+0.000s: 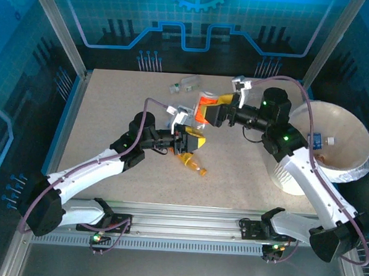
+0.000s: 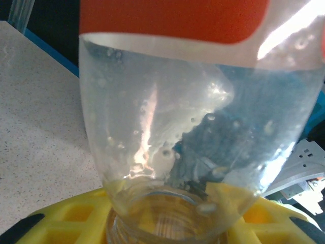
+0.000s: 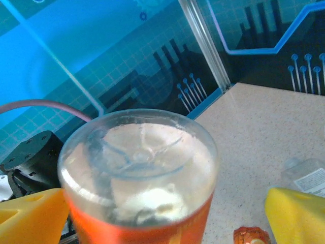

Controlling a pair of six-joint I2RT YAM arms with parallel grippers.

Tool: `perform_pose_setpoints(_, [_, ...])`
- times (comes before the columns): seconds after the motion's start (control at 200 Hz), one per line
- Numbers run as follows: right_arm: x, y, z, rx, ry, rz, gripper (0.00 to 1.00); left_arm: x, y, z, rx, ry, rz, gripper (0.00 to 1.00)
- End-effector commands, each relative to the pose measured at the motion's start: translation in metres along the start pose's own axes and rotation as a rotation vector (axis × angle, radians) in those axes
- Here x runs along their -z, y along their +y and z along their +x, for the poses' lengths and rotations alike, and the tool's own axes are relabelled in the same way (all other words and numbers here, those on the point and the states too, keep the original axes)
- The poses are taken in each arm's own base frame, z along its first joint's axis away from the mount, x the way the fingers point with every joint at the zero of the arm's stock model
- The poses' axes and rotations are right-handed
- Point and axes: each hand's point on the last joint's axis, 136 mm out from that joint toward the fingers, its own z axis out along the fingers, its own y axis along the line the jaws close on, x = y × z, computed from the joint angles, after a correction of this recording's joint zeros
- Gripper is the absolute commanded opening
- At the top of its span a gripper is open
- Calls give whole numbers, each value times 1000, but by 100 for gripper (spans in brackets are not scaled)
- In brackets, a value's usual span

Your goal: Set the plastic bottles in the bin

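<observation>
My left gripper (image 1: 189, 137) clamped on the neck of an orange-label bottle (image 1: 206, 108) | my right gripper (image 1: 218, 109) spread wide around its body (handover, I judge) | next: right closes, left lets go, swing to bin (image 1: 358, 131) | brown bottle (image 1: 192, 162) lies on table (image 1: 112, 103)

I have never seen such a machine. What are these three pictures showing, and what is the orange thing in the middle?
Two robot arms stand at a table's near edge. One picture looks down from above; the other two come from cameras on the wrists. The orange thing is a clear bottle with an orange label. The left gripper is shut on its neck, while the right gripper stands open around its other end. On the table lie an amber bottle and a clear bottle. The white bin stands at the right.
</observation>
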Motion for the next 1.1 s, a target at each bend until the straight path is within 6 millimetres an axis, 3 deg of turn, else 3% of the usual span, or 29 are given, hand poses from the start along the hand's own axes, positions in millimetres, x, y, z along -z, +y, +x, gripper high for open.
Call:
perform_pose_setpoints(0.0, [-6, 20, 0, 14, 55, -74, 98, -5, -18, -11, -37, -2, 76, 25])
perform_pose_setpoints(0.06, [-9, 22, 2, 11, 69, -90, 94, -7, -17, -10, -31, 6, 77, 25])
perform_pose_setpoints(0.33, [-12, 8, -2, -6, 45, -1, 57, -10, -9, -8, -21, 6, 50, 28])
perform_pose_setpoints(0.37, [-11, 5, -2, -6, 40, 15, 55, -10, -6, -8, -16, 6, 39, 33])
perform_pose_setpoints(0.44, [-8, 0, -4, 0, 26, 58, 52, -10, 2, -8, 0, 2, -8, 55])
perform_pose_setpoints(0.495, [-3, -7, -6, 10, 10, 114, 49, -10, 12, -9, 15, -3, -62, 66])
perform_pose_setpoints(0.615, [13, -22, -12, 43, -27, 248, 45, -9, 24, -8, 32, -6, -131, 80])
perform_pose_setpoints(0.795, [41, -38, -20, 88, -69, 426, 44, -4, 26, -12, 19, -47, -152, 99])
perform_pose_setpoints(0.97, [85, -52, -34, 159, -119, 651, 43, 6, 42, -17, 10, -100, -259, 99])
perform_pose_setpoints(1.095, [109, -51, -43, 206, -154, 735, 42, 13, 57, -18, 20, -132, -342, 99])
